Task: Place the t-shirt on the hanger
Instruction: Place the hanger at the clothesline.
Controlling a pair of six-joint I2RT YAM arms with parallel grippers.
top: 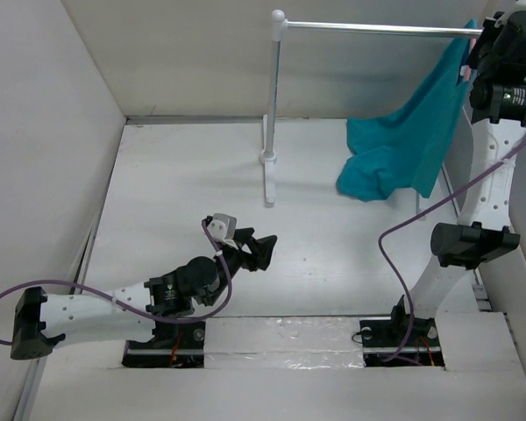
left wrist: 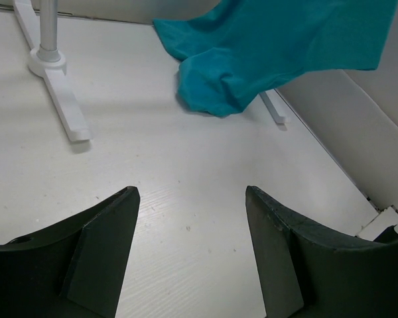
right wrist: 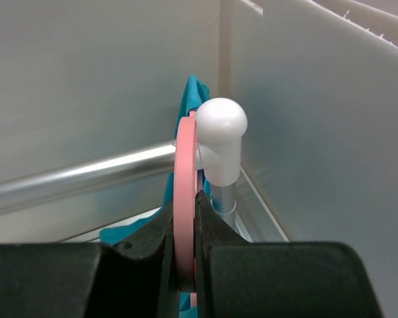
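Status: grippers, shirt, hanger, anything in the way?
Left gripper open, empty, low. Right gripper shut on hanger at rail. T-shirt draped below it. Post knob beside hanger.

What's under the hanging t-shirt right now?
Under the t-shirt, white table and one end of the rail stand's foot show; the foot's remainder is covered.

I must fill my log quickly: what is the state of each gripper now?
Left gripper: open, holding nothing.
Right gripper: closed on the hanger.
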